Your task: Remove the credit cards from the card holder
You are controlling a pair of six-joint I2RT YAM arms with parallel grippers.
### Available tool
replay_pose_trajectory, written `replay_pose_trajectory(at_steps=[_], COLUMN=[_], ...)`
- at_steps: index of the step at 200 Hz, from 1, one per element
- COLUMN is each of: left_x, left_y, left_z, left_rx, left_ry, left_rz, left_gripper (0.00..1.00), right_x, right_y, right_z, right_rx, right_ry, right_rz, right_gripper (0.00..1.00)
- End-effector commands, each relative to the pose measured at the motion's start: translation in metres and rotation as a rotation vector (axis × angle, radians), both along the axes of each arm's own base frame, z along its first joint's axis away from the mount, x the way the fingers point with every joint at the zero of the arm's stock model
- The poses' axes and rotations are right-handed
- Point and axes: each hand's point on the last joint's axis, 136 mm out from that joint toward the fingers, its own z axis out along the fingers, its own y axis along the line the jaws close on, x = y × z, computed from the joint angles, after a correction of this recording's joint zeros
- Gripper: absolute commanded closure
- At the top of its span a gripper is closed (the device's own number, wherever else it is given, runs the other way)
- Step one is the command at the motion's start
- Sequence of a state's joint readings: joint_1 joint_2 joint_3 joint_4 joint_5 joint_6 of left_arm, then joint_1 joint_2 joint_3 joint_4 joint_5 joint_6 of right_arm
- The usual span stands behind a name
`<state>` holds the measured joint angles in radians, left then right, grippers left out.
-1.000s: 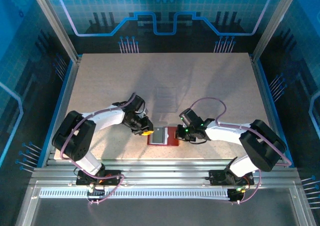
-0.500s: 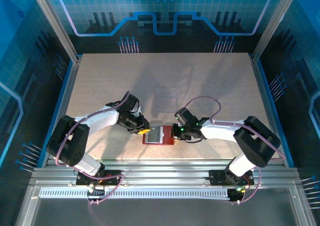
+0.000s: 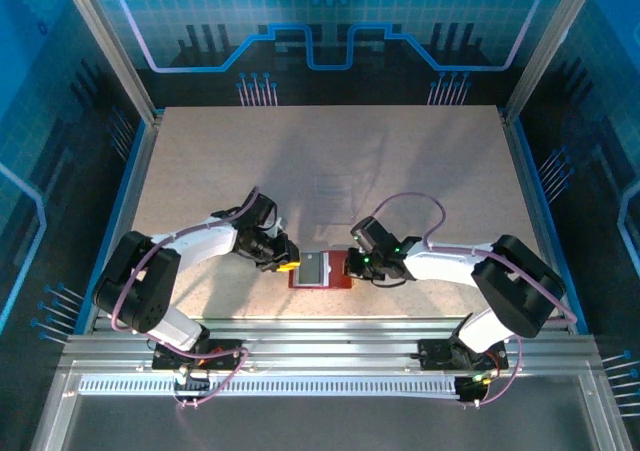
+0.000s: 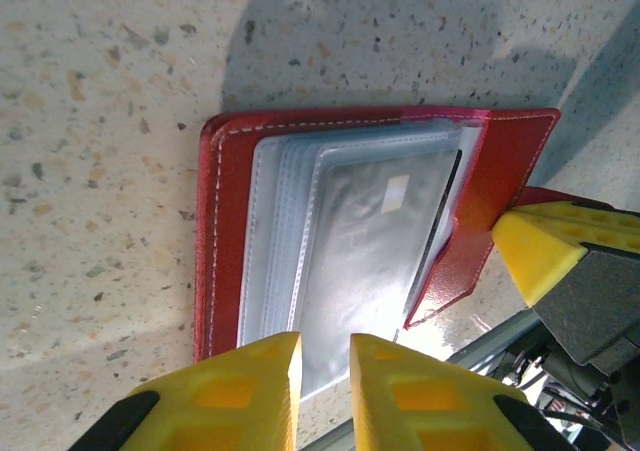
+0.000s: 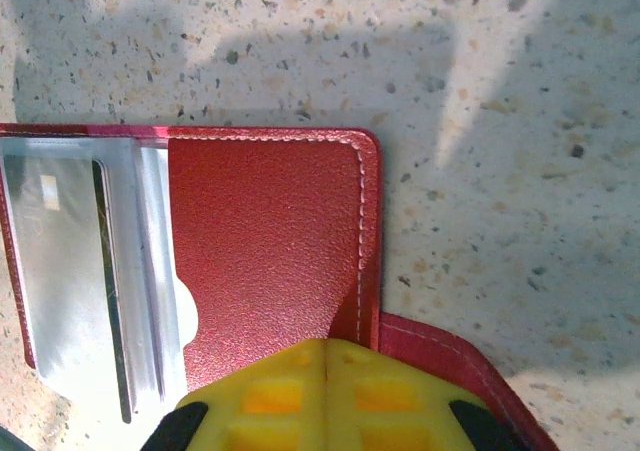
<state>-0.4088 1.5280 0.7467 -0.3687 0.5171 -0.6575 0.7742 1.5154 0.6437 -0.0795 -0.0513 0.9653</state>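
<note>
**Status.** The card holder [image 3: 322,270] lies open on the worktop [image 3: 420,161], close to the near edge, between the two arms. No card lies loose on the worktop. In the left wrist view, one grey card [image 4: 375,231] sits inside the clear sleeves [image 4: 270,241]. Judged from this, removal has not started and every card remains to be drawn.

**Pincers.** The left pincer [image 4: 322,346] is at the open edge of the sleeves, its gap narrow. Whether it pinches a sleeve or a card cannot be told. The right pincer [image 5: 328,356] is fully closed and pinches the red cover flap [image 5: 270,241].

**Surroundings.** A faint rectangular outline [image 3: 335,196] lies beyond the holder, and what it is cannot be told. The stacked sleeves overlap the card, so they are likely to obstruct a clean pull.
</note>
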Motion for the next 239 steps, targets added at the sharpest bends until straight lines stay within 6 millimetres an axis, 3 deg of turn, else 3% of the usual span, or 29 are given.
replay_pose_trajectory(at_steps=[1,77,137,200,239], left_x=[-0.001,0.003,0.006,-0.007,-0.013], left_y=[-0.008,-0.029,-0.025,-0.026,-0.024], left_z=[0.011,0.009,0.018,0.008,0.002], left_rx=[-0.064,-0.07,-0.01,-0.024,-0.011], left_ry=[-0.012,-0.018,-0.031,0.014,0.03], left_rz=[0.004,-0.024,-0.064,-0.08,-0.083], left_gripper=[0.8,0.8,0.81,0.81,0.81], right_x=[-0.005,0.001,-0.001,0.002,0.004], right_y=[-0.007,0.014,0.012,0.029,0.038], right_z=[-0.005,0.0,0.004,0.037,0.028], right_rx=[-0.01,0.045,-0.002,0.069,0.071], right_ry=[-0.019,-0.043,-0.017,-0.078,-0.045], right_rz=[-0.023,0.008,-0.002,0.055,0.091], right_gripper=[0.97,0.96,0.95,0.93,0.93])
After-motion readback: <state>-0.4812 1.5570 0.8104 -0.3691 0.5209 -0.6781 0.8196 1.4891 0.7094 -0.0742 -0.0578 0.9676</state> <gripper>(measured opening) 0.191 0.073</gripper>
